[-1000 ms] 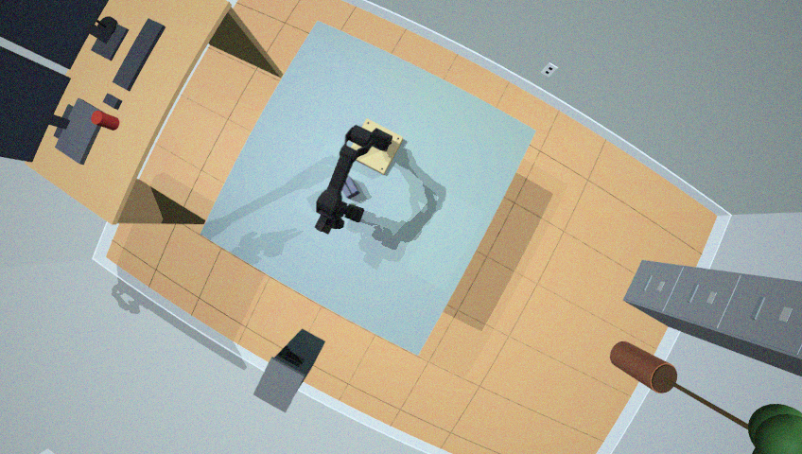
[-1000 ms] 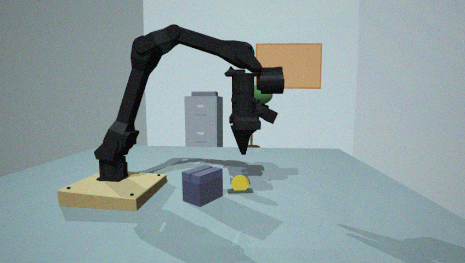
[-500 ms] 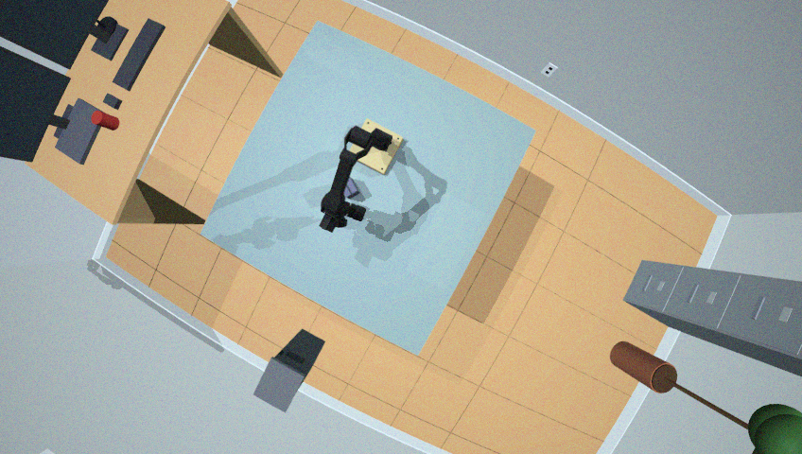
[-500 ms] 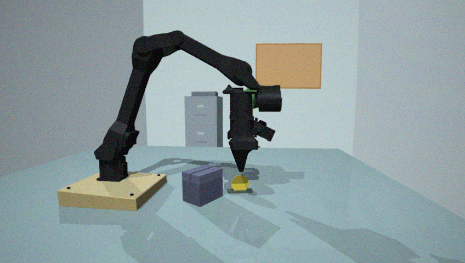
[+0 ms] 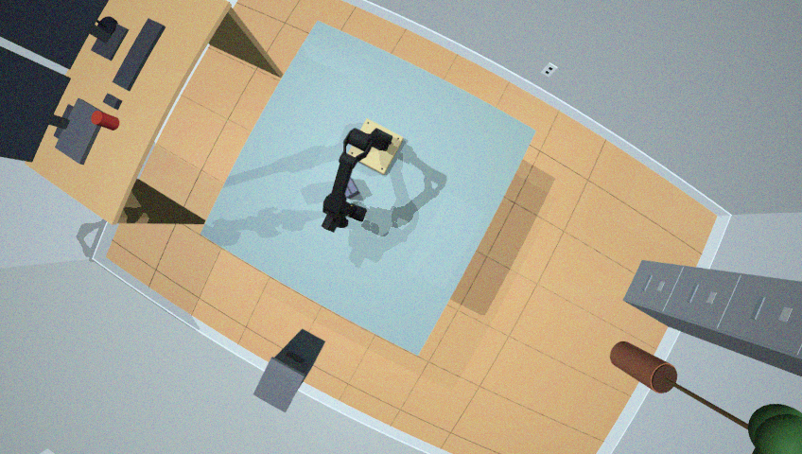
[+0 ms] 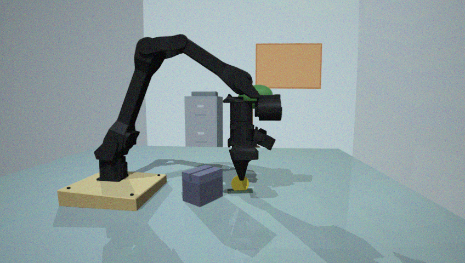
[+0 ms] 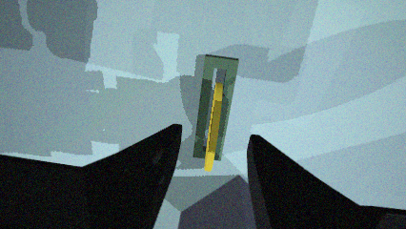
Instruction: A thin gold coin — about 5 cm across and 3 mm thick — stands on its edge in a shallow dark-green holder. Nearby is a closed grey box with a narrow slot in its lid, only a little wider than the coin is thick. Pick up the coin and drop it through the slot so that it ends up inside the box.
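The gold coin point(image 6: 239, 184) point(image 7: 215, 121) stands on edge in the dark-green holder point(image 6: 231, 190) point(image 7: 229, 73). In the wrist view it runs nearly up and down, leaning slightly. My gripper point(image 6: 241, 179) point(image 7: 214, 137) points straight down and is open, with a finger on each side of the coin and a gap on both sides. In the exterior view its fingertips overlap the coin's upper part. The grey box point(image 5: 351, 188) point(image 6: 202, 187) point(image 7: 216, 207) stands beside the holder, on the arm base's side. Its lid slot shows in the exterior view. The coin and holder are hidden under the arm in the top view.
The arm's wooden base plate point(image 5: 384, 163) point(image 6: 97, 192) stands on the pale blue table point(image 5: 393, 292) point(image 6: 326, 182), beyond the box from the coin. The box is close to the gripper. A desk point(image 5: 174, 56) stands apart from the table.
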Tool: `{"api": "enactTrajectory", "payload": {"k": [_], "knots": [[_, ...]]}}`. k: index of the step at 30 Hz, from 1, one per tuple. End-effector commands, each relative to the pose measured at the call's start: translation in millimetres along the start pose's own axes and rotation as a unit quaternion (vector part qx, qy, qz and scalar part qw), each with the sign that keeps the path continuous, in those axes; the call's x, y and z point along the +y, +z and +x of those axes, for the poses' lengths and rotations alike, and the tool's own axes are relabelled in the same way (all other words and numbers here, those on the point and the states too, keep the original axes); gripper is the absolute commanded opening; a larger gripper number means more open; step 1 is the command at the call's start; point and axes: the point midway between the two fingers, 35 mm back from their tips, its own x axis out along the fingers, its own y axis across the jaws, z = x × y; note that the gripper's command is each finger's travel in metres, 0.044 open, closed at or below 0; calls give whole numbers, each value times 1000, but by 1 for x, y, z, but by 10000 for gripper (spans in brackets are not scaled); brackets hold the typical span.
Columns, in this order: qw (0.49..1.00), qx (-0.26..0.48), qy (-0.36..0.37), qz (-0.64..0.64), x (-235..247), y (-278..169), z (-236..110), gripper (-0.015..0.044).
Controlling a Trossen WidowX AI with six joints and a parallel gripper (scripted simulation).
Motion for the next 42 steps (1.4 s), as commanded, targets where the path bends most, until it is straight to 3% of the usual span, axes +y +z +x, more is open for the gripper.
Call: {"api": "enactTrajectory", "payload": {"k": [1, 18, 24, 42], "knots": [[1000, 0, 2, 1, 1, 0, 6, 161], [1000, 0, 2, 1, 1, -2, 30, 161], [1000, 0, 2, 1, 1, -2, 30, 3], [1000, 0, 2, 1, 0, 1, 9, 0]]}}
